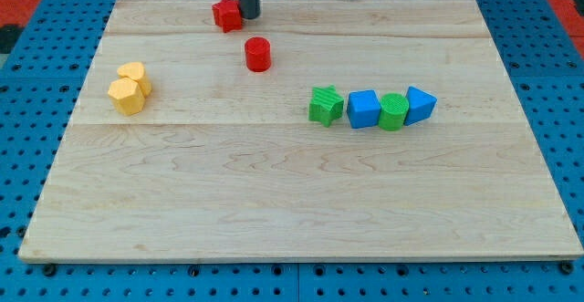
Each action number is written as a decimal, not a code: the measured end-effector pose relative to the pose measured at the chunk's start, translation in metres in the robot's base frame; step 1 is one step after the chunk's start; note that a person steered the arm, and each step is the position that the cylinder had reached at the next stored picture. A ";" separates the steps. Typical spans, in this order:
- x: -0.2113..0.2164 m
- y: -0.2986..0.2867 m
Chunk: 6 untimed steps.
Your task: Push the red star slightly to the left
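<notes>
Near the view's top, my tip (pixel 249 15) touches the red star's (pixel 226 15) right side; no pincer shows.

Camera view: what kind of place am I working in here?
Likely a lab tabletop rig for block pushing: a pale wooden board lies on a blue perforated base, with small coloured blocks on it. My tip sits beside the red star, on its right in the view.

We hold our rod upright near the board's top edge, a little toward the view's left of its middle. Our tip (pixel 248 16) rests on the wood there; the rod's upper part leaves the view's top.
</notes>
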State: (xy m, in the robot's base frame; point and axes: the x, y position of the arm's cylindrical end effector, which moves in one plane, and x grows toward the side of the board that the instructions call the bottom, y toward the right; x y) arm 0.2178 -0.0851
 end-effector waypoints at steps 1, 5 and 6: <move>-0.016 -0.068; 0.017 -0.101; 0.013 -0.144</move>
